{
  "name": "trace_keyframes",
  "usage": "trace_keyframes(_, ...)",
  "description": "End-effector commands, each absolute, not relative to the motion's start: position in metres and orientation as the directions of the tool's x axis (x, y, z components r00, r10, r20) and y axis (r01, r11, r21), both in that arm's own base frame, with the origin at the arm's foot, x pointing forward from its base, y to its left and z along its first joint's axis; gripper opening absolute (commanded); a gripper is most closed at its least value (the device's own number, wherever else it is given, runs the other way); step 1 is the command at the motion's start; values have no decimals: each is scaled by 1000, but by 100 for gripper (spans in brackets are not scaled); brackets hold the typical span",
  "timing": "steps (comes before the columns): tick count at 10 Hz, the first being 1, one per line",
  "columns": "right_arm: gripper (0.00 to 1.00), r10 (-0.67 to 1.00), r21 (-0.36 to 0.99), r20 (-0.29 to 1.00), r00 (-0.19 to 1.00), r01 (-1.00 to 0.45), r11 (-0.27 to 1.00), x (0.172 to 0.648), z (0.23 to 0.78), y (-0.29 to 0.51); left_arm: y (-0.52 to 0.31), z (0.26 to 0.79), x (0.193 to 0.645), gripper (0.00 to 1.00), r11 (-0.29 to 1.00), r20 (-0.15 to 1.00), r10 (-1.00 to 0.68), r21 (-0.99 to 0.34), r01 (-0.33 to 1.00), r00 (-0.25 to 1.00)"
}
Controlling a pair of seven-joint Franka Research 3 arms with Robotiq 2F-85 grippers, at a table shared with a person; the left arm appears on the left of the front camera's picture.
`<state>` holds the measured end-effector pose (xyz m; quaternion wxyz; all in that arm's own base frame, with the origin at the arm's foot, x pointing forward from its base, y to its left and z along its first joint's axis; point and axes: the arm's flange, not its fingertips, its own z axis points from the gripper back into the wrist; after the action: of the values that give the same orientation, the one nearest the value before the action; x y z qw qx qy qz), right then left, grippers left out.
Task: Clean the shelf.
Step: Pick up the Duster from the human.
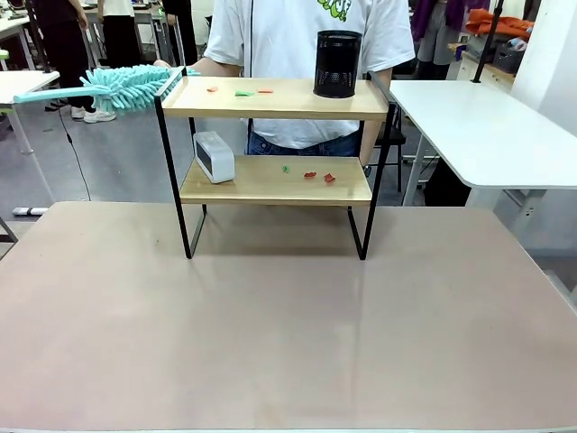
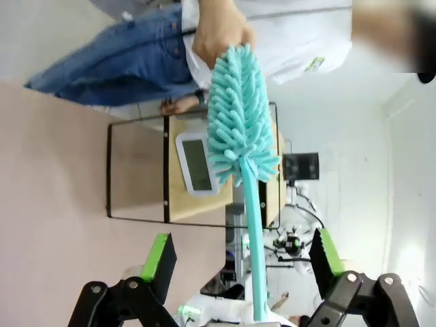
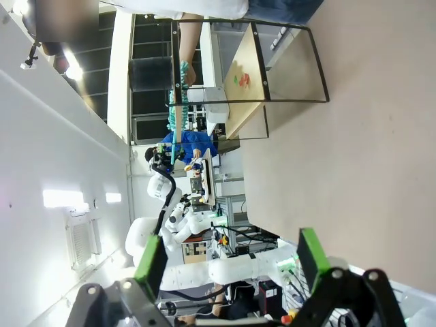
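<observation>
- Shelf (image 1: 288,105) stands at the table's (image 1: 270,343) far side, scraps (image 1: 243,92) on both boards (mesh cup (image 1: 337,63) on top).
- Left gripper (image 2: 242,257) spread wide, teal duster's (image 2: 240,116) handle between its jaws, ungripped.
- Right gripper (image 3: 228,257) spread, empty.

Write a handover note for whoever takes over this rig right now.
Left gripper: open, handle of the teal duster between its fingers, not gripped; a person's hand holds the fluffy end by the shelf.
Right gripper: open, empty.
Done: nothing; red and green scraps lie on both boards.
To do: grip duster, sweep both boards around mesh cup and white clock.
</observation>
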<state>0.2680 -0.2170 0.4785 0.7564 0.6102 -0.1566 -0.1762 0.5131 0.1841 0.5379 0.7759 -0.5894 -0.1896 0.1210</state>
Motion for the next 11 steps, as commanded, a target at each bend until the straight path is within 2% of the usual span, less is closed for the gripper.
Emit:
trace_keyframes(1,100,-454,980,51,890,42,192,270,480,-218,182,545,529,100,259,88,349,-966,-6,933)
trace_keyframes(5,100,-454,980,51,890,42,192,270,480,-218,137,533,548,100,146,-18,115,-989,-35,993)
trace_keyframes(11,100,-454,980,51,890,42,192,270,480,-218,105,528,555,100,146,-23,63,-989,-32,998)
